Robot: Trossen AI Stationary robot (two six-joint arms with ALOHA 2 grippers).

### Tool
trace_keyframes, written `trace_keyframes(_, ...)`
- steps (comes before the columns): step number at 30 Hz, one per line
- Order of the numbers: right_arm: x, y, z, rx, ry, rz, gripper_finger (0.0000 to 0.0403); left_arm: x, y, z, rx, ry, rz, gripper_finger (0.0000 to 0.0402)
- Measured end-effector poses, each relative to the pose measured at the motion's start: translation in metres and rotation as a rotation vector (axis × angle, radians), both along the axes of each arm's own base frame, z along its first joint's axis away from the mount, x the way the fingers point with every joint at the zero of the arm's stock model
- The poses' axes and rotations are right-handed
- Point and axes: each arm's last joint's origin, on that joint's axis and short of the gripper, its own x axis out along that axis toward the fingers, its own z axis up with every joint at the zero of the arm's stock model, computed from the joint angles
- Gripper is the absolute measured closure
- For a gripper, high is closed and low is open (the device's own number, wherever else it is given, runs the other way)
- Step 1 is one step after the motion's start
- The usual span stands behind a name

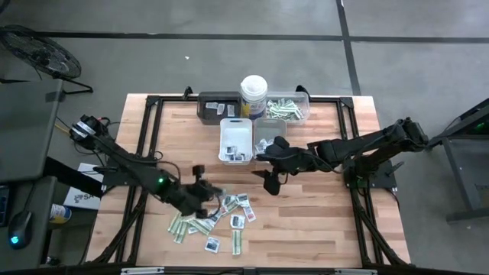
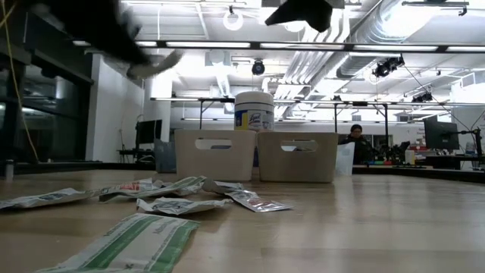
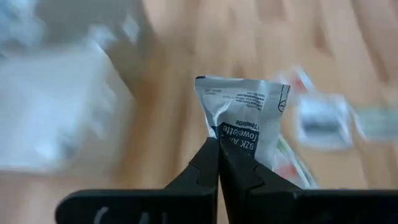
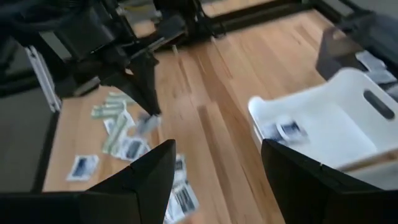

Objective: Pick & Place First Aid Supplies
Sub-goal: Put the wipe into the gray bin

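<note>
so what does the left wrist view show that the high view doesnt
Only the left wrist view shows the left gripper shut on a white towelette sachet, pinched at its lower edge, print readable.

Only the high view shows the whole layout: the right gripper open near the white tray, the canister, the grey tray, and the packets spread on the table.

Both show the left gripper, the wooden tabletop and loose packets.
</note>
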Motion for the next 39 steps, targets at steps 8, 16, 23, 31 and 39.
trace_keyframes(8,0.008,0.002,0.015,-0.011,-0.171,0.024,0.0171,0.04,0.025,0.09,0.295,-0.207,0.159,0.0401)
trace_keyframes(16,0.012,0.0,0.027,-0.063,-0.297,-0.033,0.0171,0.053,0.052,0.133,0.433,-0.228,0.21,0.0401)
trace_keyframes(23,0.014,-0.007,0.034,-0.079,-0.365,-0.08,0.0172,0.056,0.055,0.136,0.44,-0.244,0.207,0.0401)
trace_keyframes(31,0.015,-0.015,0.031,-0.075,-0.338,-0.079,0.0222,0.055,0.055,0.136,0.458,-0.237,0.204,0.0401)
trace_keyframes(39,0.015,-0.017,0.029,-0.062,-0.317,-0.091,0.0304,0.055,0.055,0.136,0.462,-0.236,0.205,0.0401)
